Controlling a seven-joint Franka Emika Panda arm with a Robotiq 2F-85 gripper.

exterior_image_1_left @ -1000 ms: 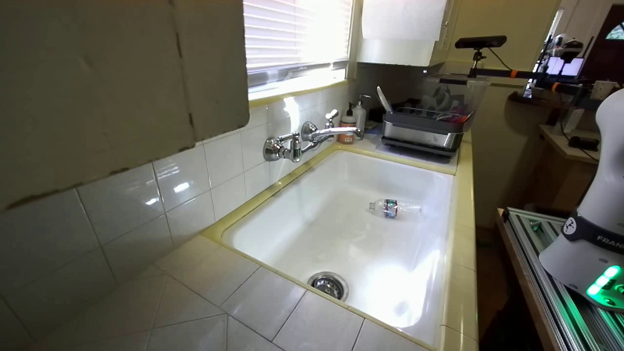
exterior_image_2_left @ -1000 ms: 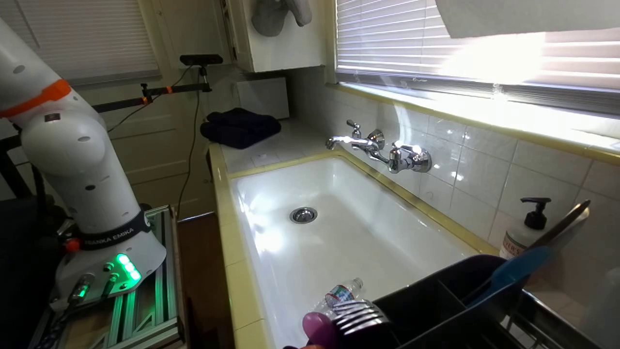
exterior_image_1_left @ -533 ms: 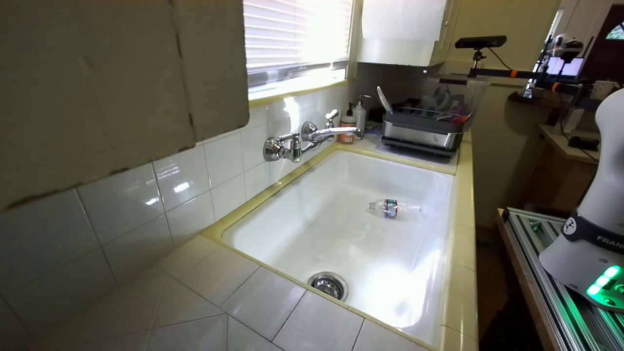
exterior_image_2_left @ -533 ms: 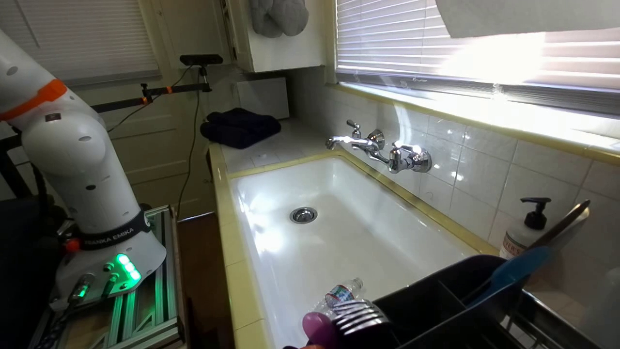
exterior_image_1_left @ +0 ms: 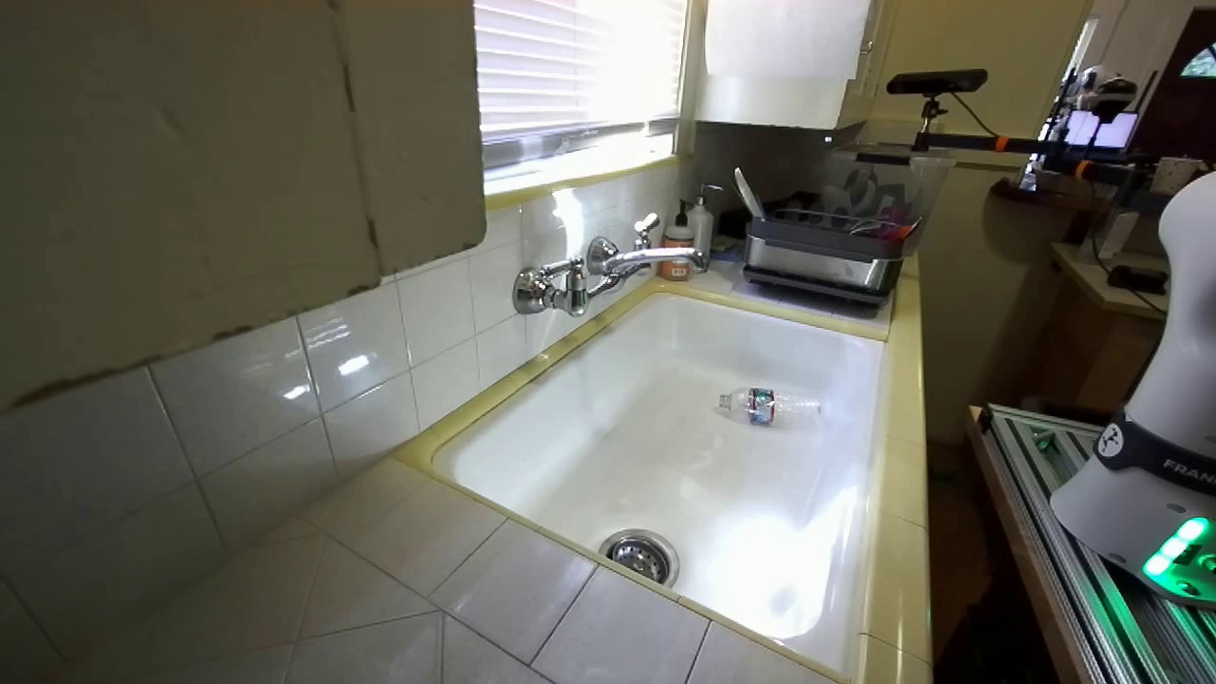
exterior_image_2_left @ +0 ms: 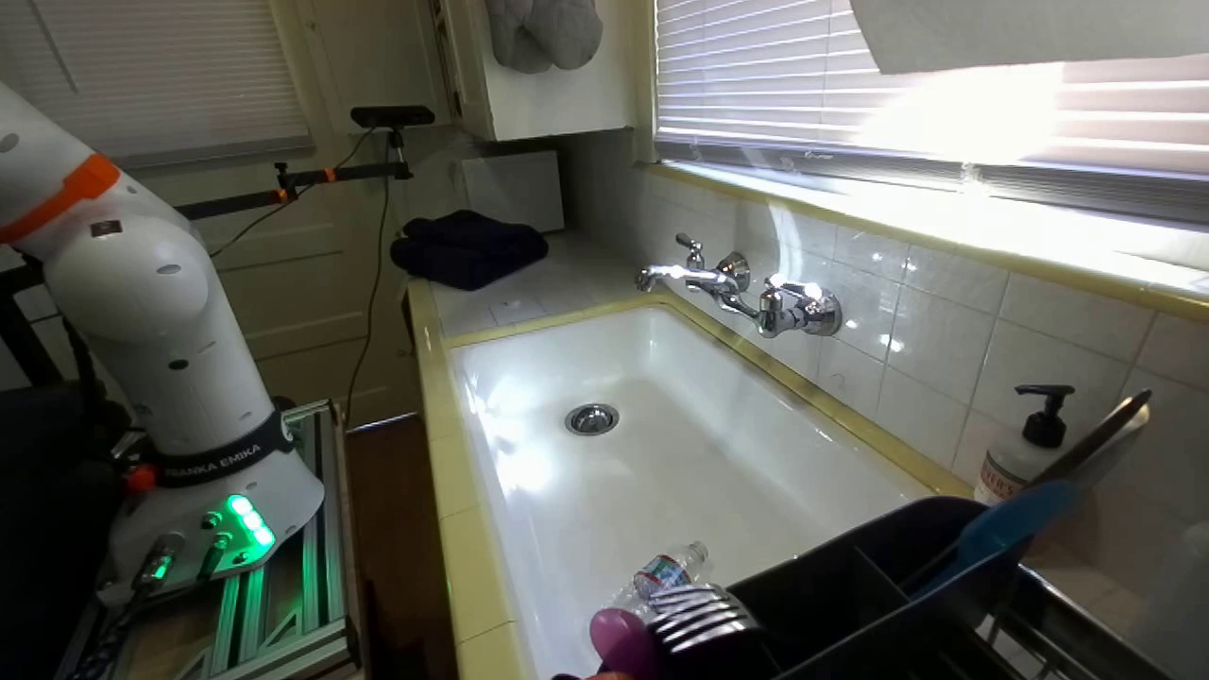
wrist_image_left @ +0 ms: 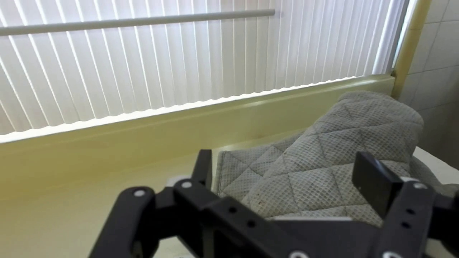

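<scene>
Gripper [wrist_image_left: 284,154]: jaws spread wide; fingers [wrist_image_left: 203,168] stand well apart. Gray mitt [wrist_image_left: 315,161]: quilted, rounded end toward upper R of wrist view. Mid portion shows in gap btwn the fingers; one finger overlaps it in view. Contact w/ fingers: can't tell. Directly behind mitt: gray pad [wrist_image_left: 236,165], quilted, square corner exposed. Next, yellow window trim [wrist_image_left: 179,132], then blinds [wrist_image_left: 161,71] w/ thin rod [wrist_image_left: 143,25] across the slats. Wall tile [wrist_image_left: 443,53] at far R, same view.

In an exterior view, nearest item = black cutlery holder [exterior_image_2_left: 841,576], w/ fork [exterior_image_2_left: 704,619] at its edge. Soap bottle [exterior_image_2_left: 1020,453], pump top, stands upright nr the wall. Clear plastic bottle [exterior_image_2_left: 666,571] lies on its side in white sink [exterior_image_2_left: 718,463], visible in both exterior views. Arm [exterior_image_2_left: 179,312] stands across a gap fr. sink, on metal frame [exterior_image_2_left: 326,529]; upper links run out of pic. Drain [exterior_image_2_left: 592,418] is set toward far end of sink floor. Faucet [exterior_image_2_left: 710,280] projects fr. tiled wall. Mitt [exterior_image_2_left: 546,33] hangs by white cabinet [exterior_image_2_left: 567,99], top cut off by pic edge. Dark towel [exterior_image_2_left: 469,247] is on counter past sink. Camera [exterior_image_2_left: 392,116] shows above towel, to pic L.
</scene>
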